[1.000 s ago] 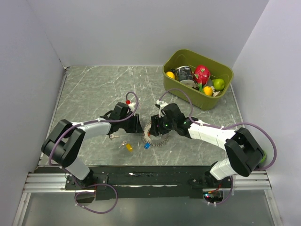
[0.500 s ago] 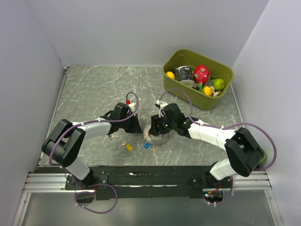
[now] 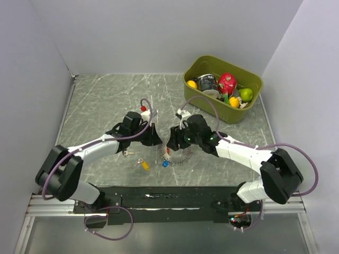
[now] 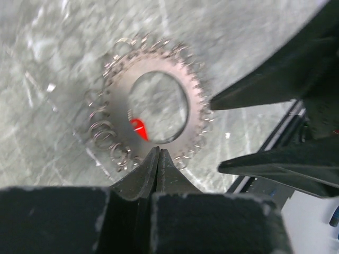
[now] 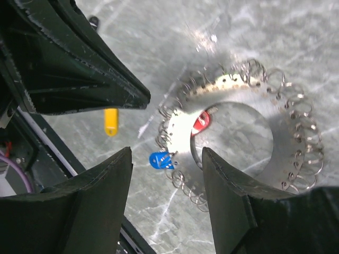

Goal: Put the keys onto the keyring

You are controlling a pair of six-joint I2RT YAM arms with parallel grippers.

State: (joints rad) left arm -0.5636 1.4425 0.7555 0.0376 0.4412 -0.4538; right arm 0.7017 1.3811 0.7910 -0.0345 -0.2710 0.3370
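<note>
Lying near the near edge of the tabletop (image 3: 106, 100), mid-width: keyring (image 3: 178, 154) | left fingers (image 4: 139, 181): pressed together, tips at the keyring's rim, grip on it cannot be told | right fingers (image 5: 103, 203): spread wide over the blue-capped key (image 5: 159, 160) | yellow key (image 3: 144, 165): seen loose beside the keyring, toward the left edge.

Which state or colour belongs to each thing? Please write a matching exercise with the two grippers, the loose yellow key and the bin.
Things:
1. left gripper
2. right gripper
3. yellow key
4. bin

States or colours:
a. olive green
b. open
c. lying loose on the table
d. shut

Pairs: 1-d, 2-b, 3-c, 4-a
</note>
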